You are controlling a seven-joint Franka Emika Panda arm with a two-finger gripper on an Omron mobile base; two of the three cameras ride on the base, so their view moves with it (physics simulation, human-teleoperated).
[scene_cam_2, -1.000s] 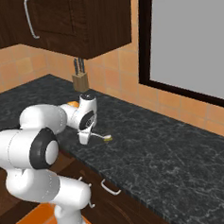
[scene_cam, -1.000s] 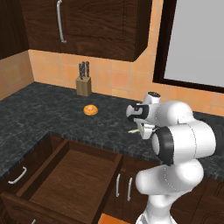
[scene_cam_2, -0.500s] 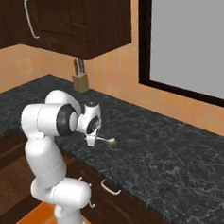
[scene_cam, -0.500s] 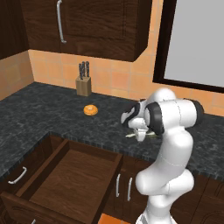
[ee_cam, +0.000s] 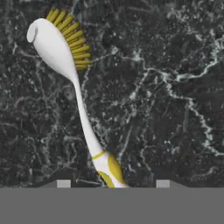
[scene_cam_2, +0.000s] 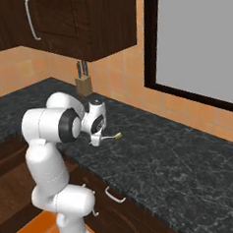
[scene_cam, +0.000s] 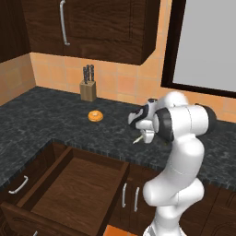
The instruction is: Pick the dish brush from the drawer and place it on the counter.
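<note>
The dish brush [ee_cam: 74,83] lies along the black speckled counter [ee_cam: 166,109], its white head with yellow bristles away from the hand and its yellow handle end between my fingertips. My gripper [ee_cam: 113,183] is open, with both tips well clear of the handle. In the left base view the gripper [scene_cam: 146,135] hangs just over the counter [scene_cam: 41,124] with the brush [scene_cam: 138,139] poking out below it. The right base view has the gripper [scene_cam_2: 96,138] and the brush [scene_cam_2: 113,136] low over the stone. The wide brown drawer [scene_cam: 78,193] stands pulled out, its bottom bare.
An orange donut-like item [scene_cam: 95,115] lies on the counter left of the gripper. A knife block [scene_cam: 87,90] stands against the tiled back wall, with wall cabinets above. Narrower drawers with small silver handles [scene_cam: 124,196] sit under the counter by the arm.
The arm has straightened and its elbow has swung up and to the right. The gripper stayed low over the counter with the brush beneath it.
</note>
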